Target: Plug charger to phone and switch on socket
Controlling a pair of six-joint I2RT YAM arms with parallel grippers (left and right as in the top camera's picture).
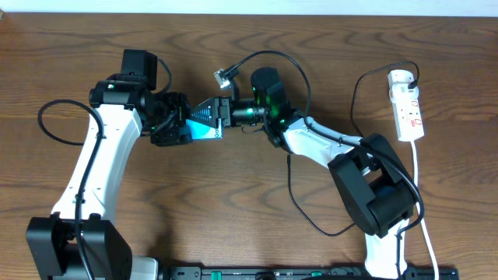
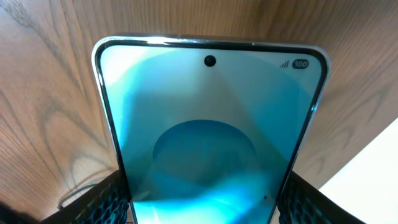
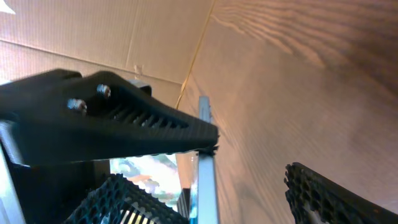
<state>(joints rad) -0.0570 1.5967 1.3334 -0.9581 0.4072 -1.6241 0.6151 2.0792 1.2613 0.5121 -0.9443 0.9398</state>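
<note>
The phone [image 1: 202, 126], its cyan screen lit, is lifted off the table with my left gripper [image 1: 179, 124] shut on its long sides. In the left wrist view the phone [image 2: 208, 124] fills the frame between both black fingers [image 2: 102, 202]. My right gripper [image 1: 220, 113] stands open at the phone's right end. In the right wrist view the phone's thin edge [image 3: 205, 180] lies between the open fingers [image 3: 326, 193], touching neither. The right gripper's small camera sits just behind its fingers, its thin black cable looping away. The white socket [image 1: 410, 109] lies at the far right.
A white adapter [image 1: 401, 78] sits at the socket's far end, and its white cord [image 1: 424, 218] runs to the front edge. Black cable loops [image 1: 299, 206] lie around the right arm and left of the left arm [image 1: 47, 117]. Bare wood elsewhere.
</note>
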